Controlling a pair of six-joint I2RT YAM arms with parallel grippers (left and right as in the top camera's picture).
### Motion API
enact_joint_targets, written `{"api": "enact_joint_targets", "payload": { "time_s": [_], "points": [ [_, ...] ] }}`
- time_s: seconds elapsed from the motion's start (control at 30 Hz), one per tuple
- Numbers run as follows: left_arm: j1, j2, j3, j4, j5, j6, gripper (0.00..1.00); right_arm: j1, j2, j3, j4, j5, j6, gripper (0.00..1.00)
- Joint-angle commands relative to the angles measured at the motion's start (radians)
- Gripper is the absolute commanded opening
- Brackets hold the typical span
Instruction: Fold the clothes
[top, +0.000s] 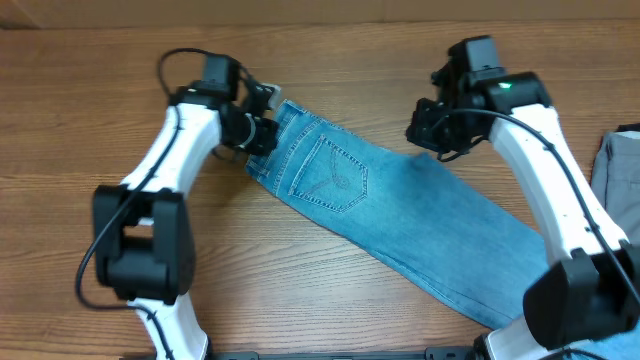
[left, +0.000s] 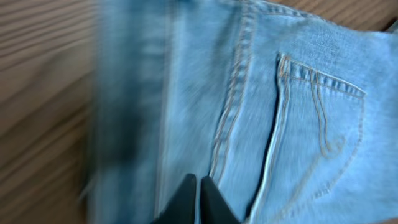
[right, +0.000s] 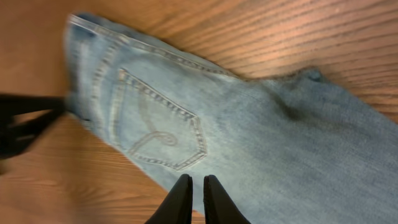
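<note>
On wood-grain tbl (top: 400, 60): lt-blue denim jeans (top: 410, 205), stitched pocket (top: 335, 176)

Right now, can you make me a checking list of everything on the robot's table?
surface: wooden table, brown grain.
job's things: light blue jeans lie flat, slanting from upper left to lower right, with the back pocket facing up.
clutter: grey garment at the right edge, apart from the jeans.
grippers: left gripper is shut at the waistband end. The right gripper has its fingers nearly together at the jeans' edge. The left one pinches cloth; the right one holds nothing.
cables: black cable loops off the left arm, and another runs along the right arm.
surroundings: nothing seen beyond the table.
</note>
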Motion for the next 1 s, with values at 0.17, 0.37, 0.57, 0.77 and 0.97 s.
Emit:
{"api": "enact_joint_targets", "payload": {
  "time_s": [0.17,0.37,0.57,0.77,0.97],
  "points": [
    [-0.008,0.217,0.019,0.057,-0.151,-0.118,0.04,-0.001,-0.064,0.026,-0.061,-0.050,-0.028,0.11],
    [0.108,0.318,0.019,-0.139,-0.618,-0.428,0.04,-0.001,-0.064,0.026,-0.093,-0.048,-0.053,0.11],
    [0.370,0.308,0.019,-0.254,-0.602,-0.447,0.04,-0.001,-0.064,0.026,-0.096,-0.020,-0.056,0.11],
    [0.677,0.228,0.031,-0.272,-0.491,-0.444,0.04,-0.001,-0.064,0.026,-0.106,0.033,-0.056,0.12],
    [0.918,0.134,0.106,-0.301,-0.297,-0.386,0.04,-0.001,-0.063,0.025,-0.130,0.130,-0.055,0.17]
  ]
}}
